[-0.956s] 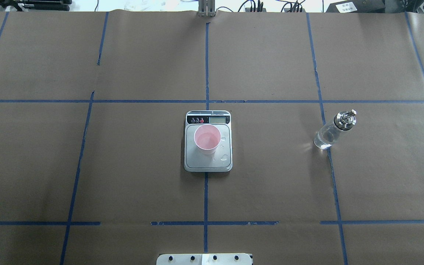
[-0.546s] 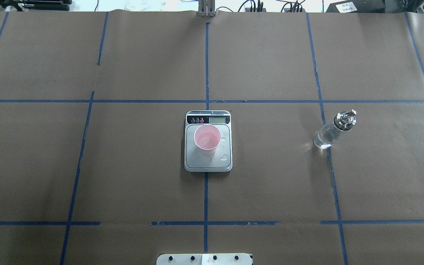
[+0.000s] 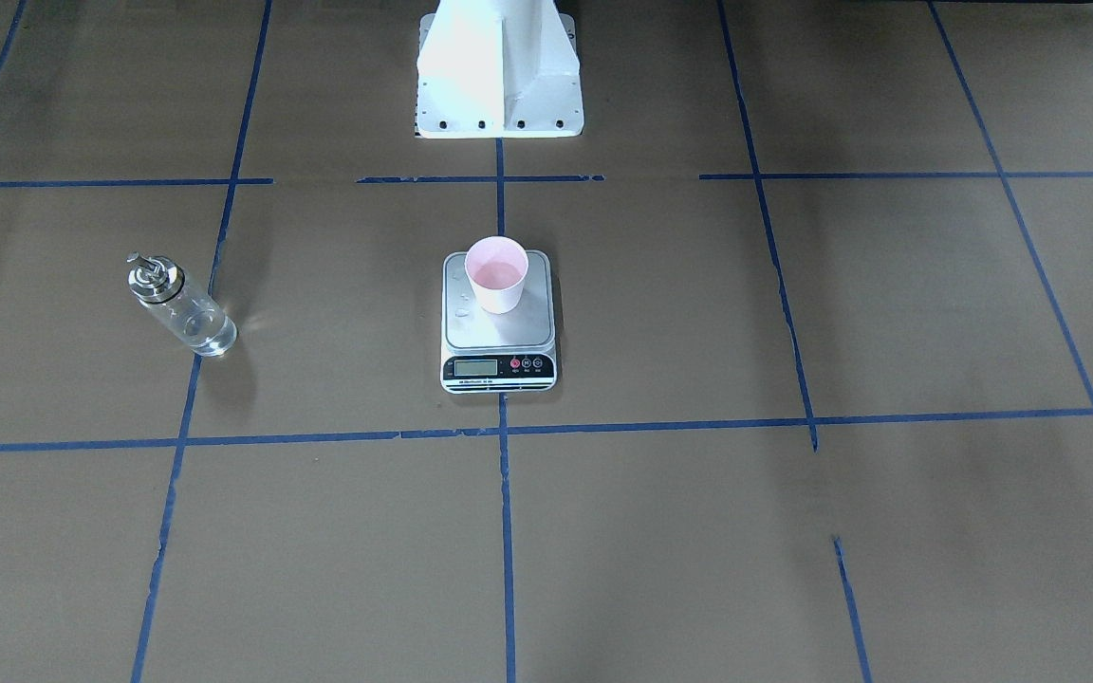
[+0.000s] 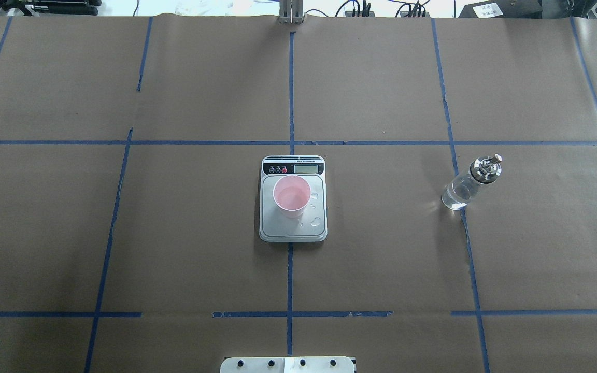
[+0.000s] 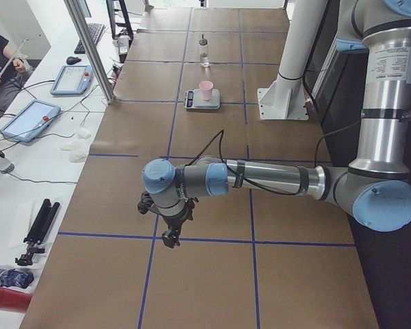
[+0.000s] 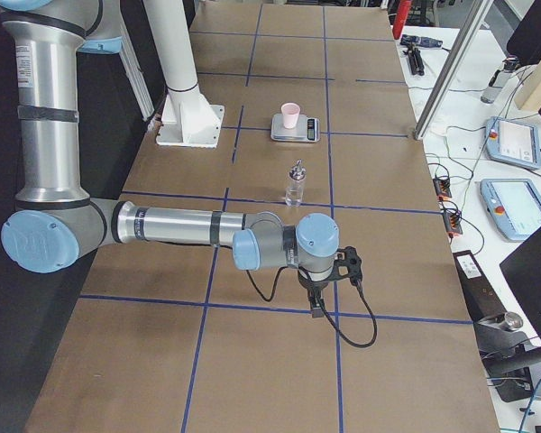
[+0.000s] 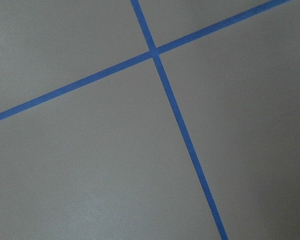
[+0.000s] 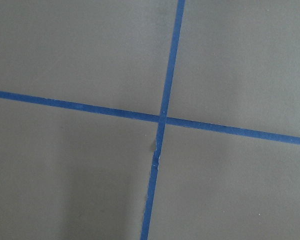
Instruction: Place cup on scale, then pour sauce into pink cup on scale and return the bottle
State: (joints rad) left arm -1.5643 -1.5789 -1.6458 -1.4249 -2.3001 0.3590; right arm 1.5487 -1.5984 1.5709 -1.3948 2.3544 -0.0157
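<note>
The pink cup (image 4: 292, 196) stands upright on the scale (image 4: 290, 231) at the table's middle, toward the platform's display side; it also shows in the front view (image 3: 496, 273). Clear drops (image 4: 316, 221) lie on the platform beside it. The glass bottle (image 4: 467, 185) with metal cap and spout stands upright on the table to the right, free of any gripper, with clear sauce inside. My left gripper (image 5: 170, 236) hangs over the table's far left end, my right gripper (image 6: 317, 309) over the far right end. I cannot tell whether either is open or shut.
The white robot base (image 3: 499, 76) stands behind the scale in the front view. Both wrist views show only brown paper with blue tape lines (image 7: 155, 52). A side bench with tablets (image 5: 29, 120) and a metal post (image 5: 89, 48) runs along the operators' side.
</note>
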